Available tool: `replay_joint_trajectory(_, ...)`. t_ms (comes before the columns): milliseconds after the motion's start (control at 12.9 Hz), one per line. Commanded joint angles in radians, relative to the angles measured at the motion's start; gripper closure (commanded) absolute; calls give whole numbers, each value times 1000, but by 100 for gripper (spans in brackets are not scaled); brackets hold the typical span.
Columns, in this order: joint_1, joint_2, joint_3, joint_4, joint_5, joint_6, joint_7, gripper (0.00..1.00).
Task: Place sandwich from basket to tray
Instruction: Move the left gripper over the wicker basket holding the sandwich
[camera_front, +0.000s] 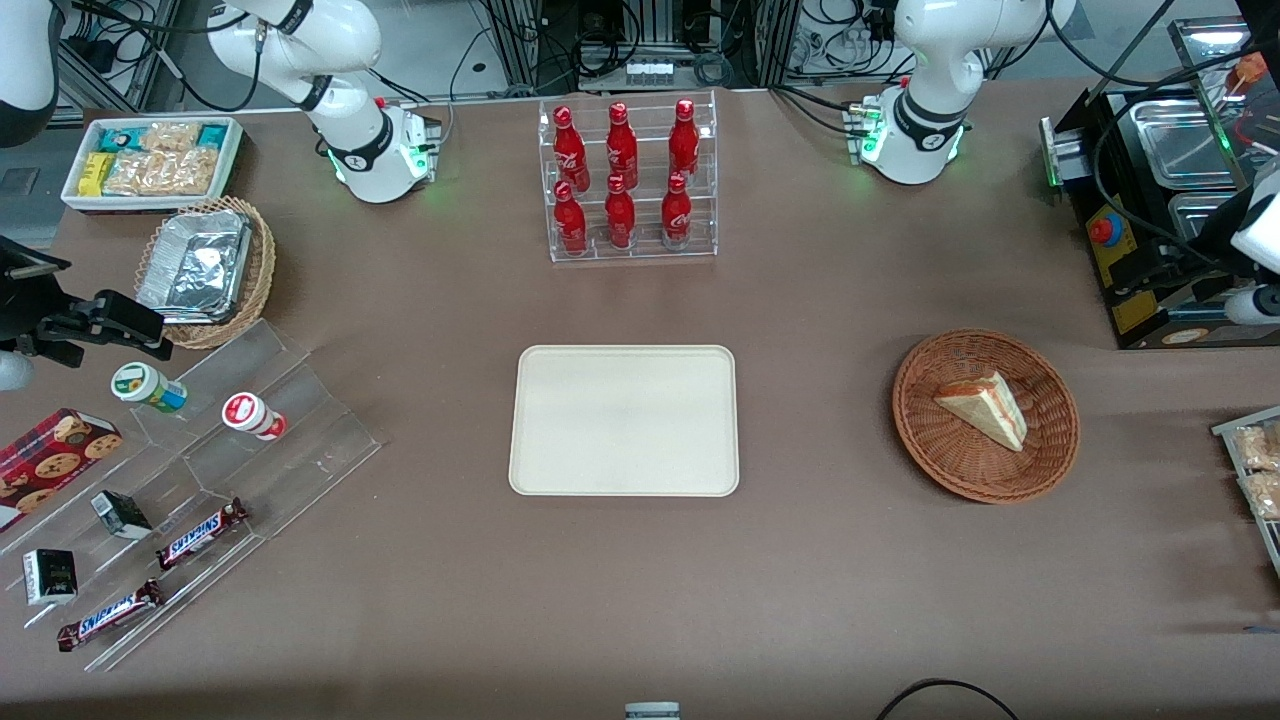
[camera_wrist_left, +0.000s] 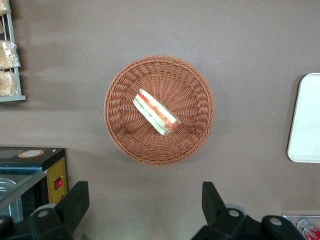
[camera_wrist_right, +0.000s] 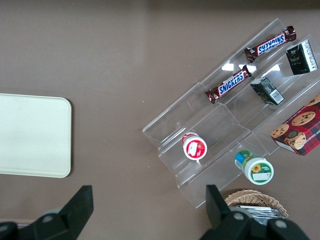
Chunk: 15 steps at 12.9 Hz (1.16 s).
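Observation:
The sandwich (camera_front: 985, 408) (camera_wrist_left: 156, 112), a pale bread wedge with red and green filling along its cut edge, lies in the reddish-brown wicker basket (camera_front: 920, 420) (camera_wrist_left: 112, 110). The cream tray (camera_front: 625, 420) (camera_wrist_left: 306, 120) (camera_wrist_right: 30, 135) lies flat mid-table with nothing on it, a good gap from the basket toward the parked arm's end. My gripper (camera_wrist_left: 145, 195) hangs high over bare tabletop, farther from the front camera than the basket and beside the black appliance. It is open wide, with nothing between its black fingers (camera_wrist_left: 76, 197).
A clear rack of red bottles (camera_front: 628, 180) stands farther from the front camera than the tray. The black appliance (camera_front: 1150, 200) and a snack rack (camera_front: 1255, 470) flank the basket. Toward the parked arm's end are an acrylic stand (camera_front: 200, 470), a foil-lined tan basket (camera_front: 205, 270) and a white bin (camera_front: 150, 160).

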Motion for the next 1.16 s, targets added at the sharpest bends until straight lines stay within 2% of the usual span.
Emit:
replay_joint_trajectory(0,1,25,-2,16,15,-14,-120,0)
replay_joint_trajectory(310,-5,50,-3,-51,12,31,-411,0)
replay_joint_trajectory(620,-11,53,-3,-197,-2,199,-631,0)
replay_joint_trajectory(930,-24,65,-3,-373,0,451,-705,0)
replay_joint_trajectory(1085,-34,116,-3,-384,6,506,-708,0)
